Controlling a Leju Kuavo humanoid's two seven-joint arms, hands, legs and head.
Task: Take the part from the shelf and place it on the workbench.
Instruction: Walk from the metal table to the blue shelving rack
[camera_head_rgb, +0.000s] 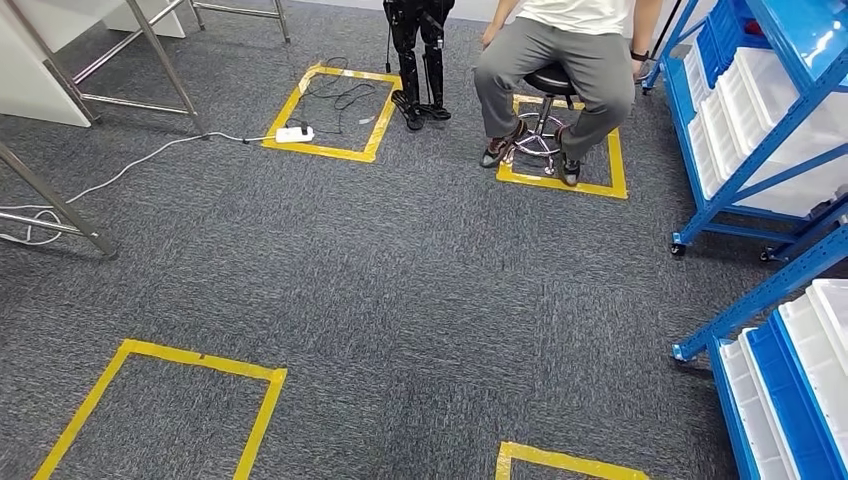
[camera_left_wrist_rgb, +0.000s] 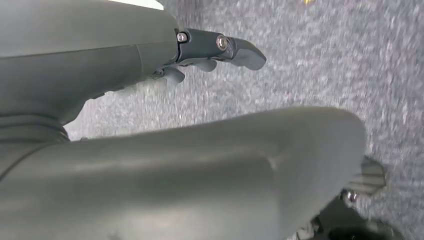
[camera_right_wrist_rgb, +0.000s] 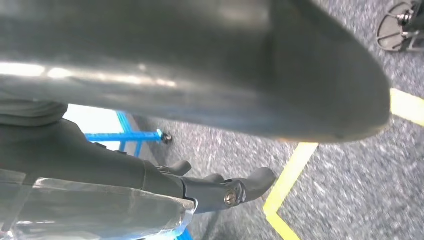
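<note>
In the right wrist view my right hand (camera_right_wrist_rgb: 210, 187) hangs above the carpet, its dark fingers (camera_right_wrist_rgb: 250, 182) stretched out and nothing in it. My left hand (camera_left_wrist_rgb: 210, 50) hangs over grey carpet with its fingers apart and nothing in it. Blue shelves (camera_head_rgb: 760, 130) with white and blue bins stand at the right of the head view, a second shelf unit (camera_head_rgb: 790, 390) nearer. The workbench (camera_head_rgb: 60, 50), white with metal legs, is at the far left.
A person (camera_head_rgb: 560, 60) sits on a stool inside a yellow taped square. Another robot's black legs (camera_head_rgb: 420, 70) stand by a taped square holding a power strip (camera_head_rgb: 295, 133) and cables. Metal table legs (camera_head_rgb: 60, 210) cross the left edge. More yellow tape squares (camera_head_rgb: 160, 400) mark the near carpet.
</note>
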